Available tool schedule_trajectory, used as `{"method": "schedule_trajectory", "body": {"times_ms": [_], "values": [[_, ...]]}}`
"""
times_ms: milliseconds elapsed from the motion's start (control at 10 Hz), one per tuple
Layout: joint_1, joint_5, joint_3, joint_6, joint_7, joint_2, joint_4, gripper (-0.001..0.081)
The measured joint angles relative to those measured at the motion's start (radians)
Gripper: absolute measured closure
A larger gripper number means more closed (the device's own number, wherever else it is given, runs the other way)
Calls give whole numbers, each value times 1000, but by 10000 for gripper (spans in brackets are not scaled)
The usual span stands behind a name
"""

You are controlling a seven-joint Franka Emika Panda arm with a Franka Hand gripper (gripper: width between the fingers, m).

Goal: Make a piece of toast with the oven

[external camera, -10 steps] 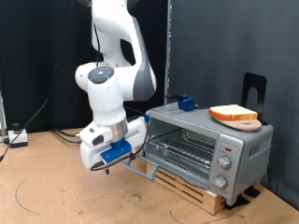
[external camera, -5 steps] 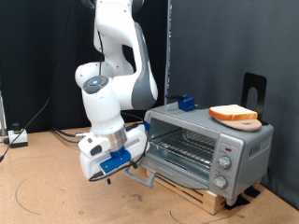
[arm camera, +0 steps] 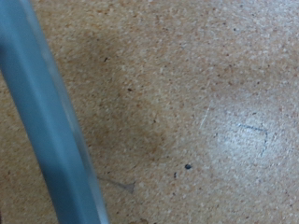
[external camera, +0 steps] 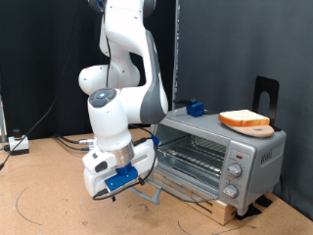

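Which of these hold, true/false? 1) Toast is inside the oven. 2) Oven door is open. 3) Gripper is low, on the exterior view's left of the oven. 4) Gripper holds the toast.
1) False: the piece of toast lies on a round wooden board on top of the oven.
2) True: the oven door is swung down.
3) True: the gripper is down at the door's edge.
4) False: the toast sits far from it.

A round wooden board (external camera: pixel 256 127) is sitting at right; a wooden slat base (external camera: pixel 210 203) is lying lower right; cables (external camera: pixel 29 137) are trailing at left.
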Motion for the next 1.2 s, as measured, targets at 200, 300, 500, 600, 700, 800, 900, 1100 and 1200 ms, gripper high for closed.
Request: {"method": "schedule_trajectory", "body": {"times_ms": [200,300,500,600,700,800,900,1100,1200], "values": [[0,22,5,20,-12,35,11,-1],[-1,29,7,28,-15,52,17,-1],[-1,39,13,54,-26,84,21,-1],[-2,40,14,60,-27,96,22,-1],[-4,40,14,61,-29,107,21,-1],[-7,39,12,61,-43,111,17,-1],[-11,38,8,60,-64,111,8,-1],[-23,36,-9,51,-91,103,-3,-1],[-30,36,-17,41,-114,91,-6,-1]]}}
